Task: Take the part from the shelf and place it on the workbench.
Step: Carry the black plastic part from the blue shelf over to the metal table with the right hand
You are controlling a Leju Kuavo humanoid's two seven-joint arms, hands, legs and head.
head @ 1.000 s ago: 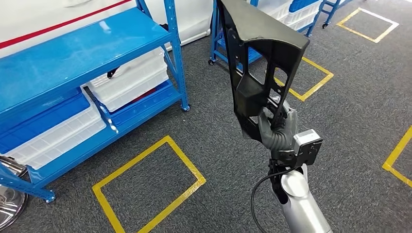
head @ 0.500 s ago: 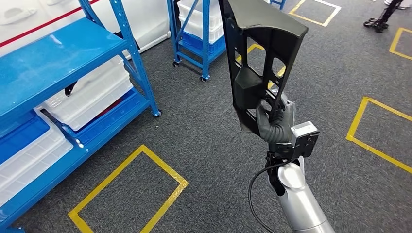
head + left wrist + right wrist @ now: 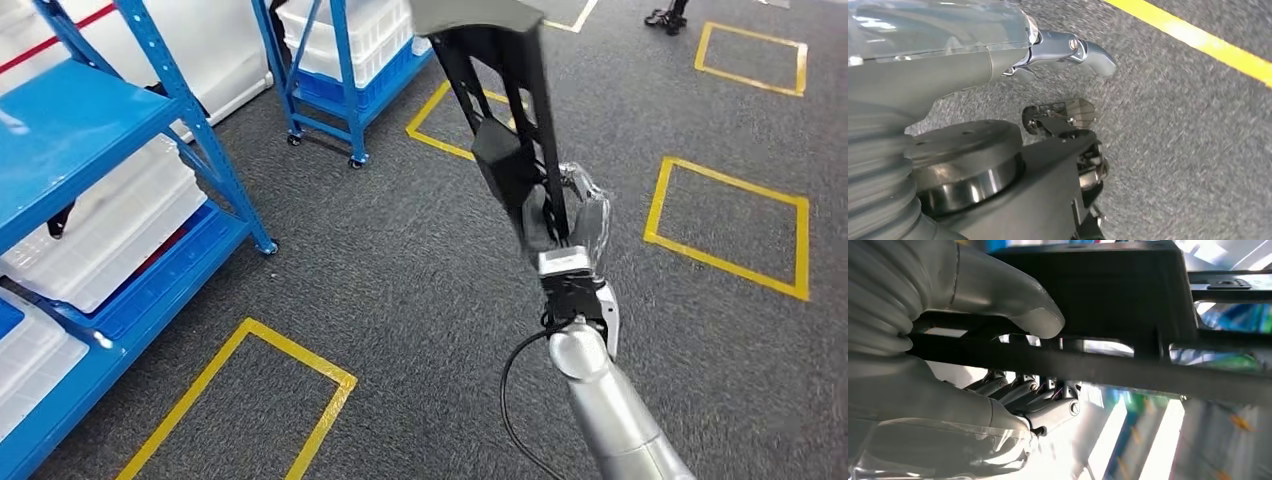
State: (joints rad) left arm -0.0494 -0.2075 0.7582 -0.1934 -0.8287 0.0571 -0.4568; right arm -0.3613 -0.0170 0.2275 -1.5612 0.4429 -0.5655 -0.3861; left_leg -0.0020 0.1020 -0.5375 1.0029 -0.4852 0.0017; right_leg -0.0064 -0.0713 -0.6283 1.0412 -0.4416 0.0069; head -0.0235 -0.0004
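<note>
Black moulded plastic makes up the part (image 3: 515, 150), which is held aloft over the grey carpet floor (image 3: 400, 270), well apart from the blue shelf (image 3: 80, 130) at the left. It is gripped near its lower end by the right robot hand (image 3: 570, 225), whose thumb (image 3: 1013, 305) is pressed over one bar of the frame while the darker fingers (image 3: 1048, 407) are curled in beneath it. The long axis of the part is seen to run upward and slightly away from the right robot hand, so that most of its length stands above the grip and its flat top reaches the upper edge of the head view. The left robot hand (image 3: 998, 55) is seen hanging over the carpet with nothing in it; its fingers are spread. The right robot hand is therefore judged to be the one by which the placing will be done. No bench is seen among the yellow floor markings (image 3: 730, 215), so the carrying step is judged unfinished, and the tall, top-heavy load is likely to swing if it is turned quickly.
</note>
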